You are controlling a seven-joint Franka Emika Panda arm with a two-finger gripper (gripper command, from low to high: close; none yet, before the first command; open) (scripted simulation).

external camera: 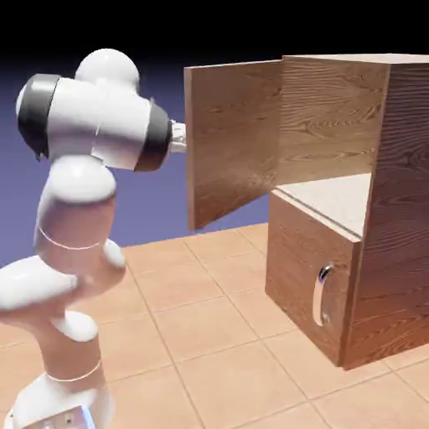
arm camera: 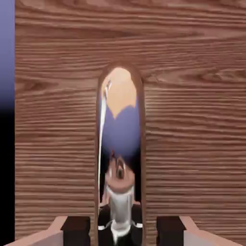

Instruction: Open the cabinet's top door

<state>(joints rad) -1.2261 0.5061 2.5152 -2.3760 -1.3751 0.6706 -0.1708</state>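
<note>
You have the top door (external camera: 233,138) wide open in the exterior view's upper middle. Your gripper (arm camera: 123,232)'s jaws flank its handle (arm camera: 120,139), but you can't confirm a grip; pulling sideways could slip them off.

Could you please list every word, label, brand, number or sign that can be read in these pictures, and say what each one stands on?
No readable text in either picture.
Robot's base: a small pale panel at the bottom edge, with marks too small to read.
Cabinet: wood grain only, no lettering.
</note>
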